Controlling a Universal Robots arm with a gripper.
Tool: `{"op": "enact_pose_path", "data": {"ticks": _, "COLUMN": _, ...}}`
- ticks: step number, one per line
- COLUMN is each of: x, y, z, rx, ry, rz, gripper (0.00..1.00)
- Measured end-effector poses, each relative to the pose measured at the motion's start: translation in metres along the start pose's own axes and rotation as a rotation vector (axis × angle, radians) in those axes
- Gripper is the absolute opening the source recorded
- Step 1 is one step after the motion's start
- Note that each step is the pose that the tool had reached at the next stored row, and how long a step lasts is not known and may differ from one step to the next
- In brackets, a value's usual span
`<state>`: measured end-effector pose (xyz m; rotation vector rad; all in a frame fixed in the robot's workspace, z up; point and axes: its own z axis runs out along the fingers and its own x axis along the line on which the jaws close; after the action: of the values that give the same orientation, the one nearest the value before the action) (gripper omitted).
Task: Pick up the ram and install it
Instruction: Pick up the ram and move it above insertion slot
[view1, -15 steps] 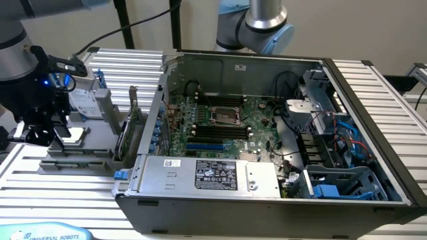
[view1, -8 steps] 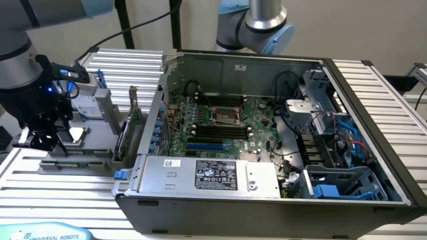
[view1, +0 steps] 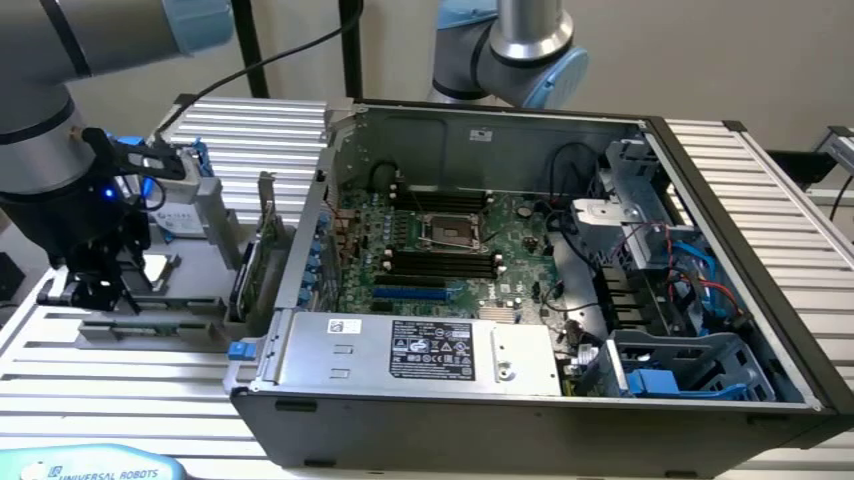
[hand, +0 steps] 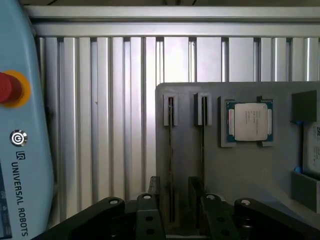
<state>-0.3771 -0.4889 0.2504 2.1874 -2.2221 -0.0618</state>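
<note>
A bench (view1: 747, 180) of ribbed aluminium fills the scene. On it sits one open computer case (view1: 400, 430), and inside that are one motherboard (view1: 521, 230) with a bare processor socket (view1: 447, 232) and one silver power supply (view1: 414, 350) at six o'clock of the board. Black memory slots lie at twelve and six o'clock of the socket; their number cannot be told for sure.

In the exterior view, one grey tray (view1: 147, 330) lies at nine o'clock of the case. The arm (view1: 54, 150) reaches down over it, with the jaws low at the tray. One upright card with a metal bracket (view1: 271, 225) stands between tray and case. One pale blue teach pendant (view1: 80, 465) lies at seven o'clock.

The wrist view gives the tray's (hand: 190, 100) contents, which the exterior view shows less clearly. Two sticks stand on edge in two parallel slots: the ram (hand: 170, 160) and a second stick (hand: 202, 160) just beside it. Each has its long axis running along the bench's (hand: 100, 125) ribs, one end pointing toward the jaws. One square processor (hand: 248, 121) sits in its own pocket beyond the second stick. The pendant (hand: 20, 150), with its one red button (hand: 7, 87), lies across the ribs from the tray.

The jaws stand well apart and grip nothing. The ram's near end lies between them, and the second stick is close by one of them.
</note>
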Motion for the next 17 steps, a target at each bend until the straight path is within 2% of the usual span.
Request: {"op": "enact_pose_path", "data": {"ticks": 17, "x": 0.000, "y": -0.0014, "z": 0.0310, "rx": -0.0001, "ry": 0.0005, "rz": -0.014, "gripper": 0.36}}
